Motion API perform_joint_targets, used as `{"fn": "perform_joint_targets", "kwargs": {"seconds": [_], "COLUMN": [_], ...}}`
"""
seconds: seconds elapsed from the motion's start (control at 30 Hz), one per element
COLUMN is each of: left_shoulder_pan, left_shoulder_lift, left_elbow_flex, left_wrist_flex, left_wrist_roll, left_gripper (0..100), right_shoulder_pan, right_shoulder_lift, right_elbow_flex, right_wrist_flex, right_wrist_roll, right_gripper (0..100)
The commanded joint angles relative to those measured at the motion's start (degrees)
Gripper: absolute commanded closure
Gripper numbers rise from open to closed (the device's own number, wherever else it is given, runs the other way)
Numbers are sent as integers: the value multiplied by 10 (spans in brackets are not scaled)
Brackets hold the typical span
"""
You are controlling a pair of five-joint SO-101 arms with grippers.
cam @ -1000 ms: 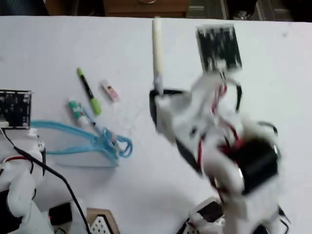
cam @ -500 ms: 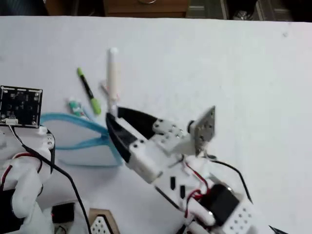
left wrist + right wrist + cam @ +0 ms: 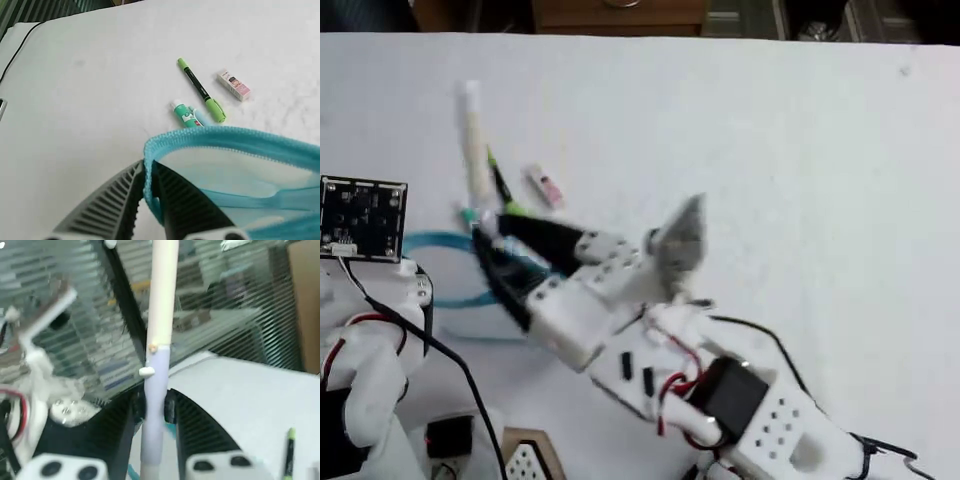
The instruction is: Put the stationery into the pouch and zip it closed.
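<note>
High view: the right arm (image 3: 720, 390) lies across the worktop (image 3: 800, 150) from the near-right corner toward the left side. The right pincer (image 3: 488, 232) is clenched on a pen (image 3: 472, 140), which projects past the fingertips toward the far edge. The pincer sits over the far rim of the blue pouch (image 3: 430, 243). The pouch lies at the worktop's left side, just in front of the left arm (image 3: 365, 370). Beyond the pouch, flat on the worktop: green marker (image 3: 500, 185), eraser (image 3: 545, 187), green-white tube (image 3: 468, 215). The pen overlaps the marker here; contact cannot be determined.

Left wrist view: the left pincer (image 3: 150, 170) is clenched on the pouch (image 3: 225, 137) rim, w/ the rim fabric btwn its two fingers. The mouth gapes wide and the pale lining is visible. The tube (image 3: 186, 114) lies just beyond the rim. The marker (image 3: 200, 90) lies slanted beside it, w/ the eraser (image 3: 233, 85) near but apart.

Right wrist view: the right pincer (image 3: 154, 412) grips the pen (image 3: 162, 315) by its lavender section. The cream section extends past the fingers. The marker (image 3: 289, 450) lies on the worktop (image 3: 250, 390).
</note>
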Motion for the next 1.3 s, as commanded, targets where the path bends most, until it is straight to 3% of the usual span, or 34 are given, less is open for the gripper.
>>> {"fn": "perform_joint_targets", "kwargs": {"seconds": [0.0, 0.33, 0.47, 0.7, 0.93, 1.03, 1.27], "left_shoulder_pan": [18, 19, 18, 17, 17, 16, -3], "left_shoulder_lift": [9, 9, 9, 9, 9, 9, 6], "left_elbow_flex": [47, 47, 47, 47, 47, 46, 42], "left_wrist_flex": [25, 25, 25, 25, 25, 26, 35], "left_wrist_roll": [4, 4, 4, 5, 5, 5, 4], "left_gripper": [977, 977, 977, 977, 977, 978, 978], "right_shoulder_pan": [-9, -7, -8, -11, -7, 21, 174], "right_shoulder_lift": [5, 4, 5, 0, 0, 6, 94], "right_elbow_flex": [13, 109, 111, 100, 47, -4, -177], "right_wrist_flex": [-29, -131, -115, -51, -45, -12, 156], "right_wrist_roll": [0, 96, 97, 110, 109, 95, 36], "right_gripper": [981, 981, 976, 777, 776, 776, 773]}}
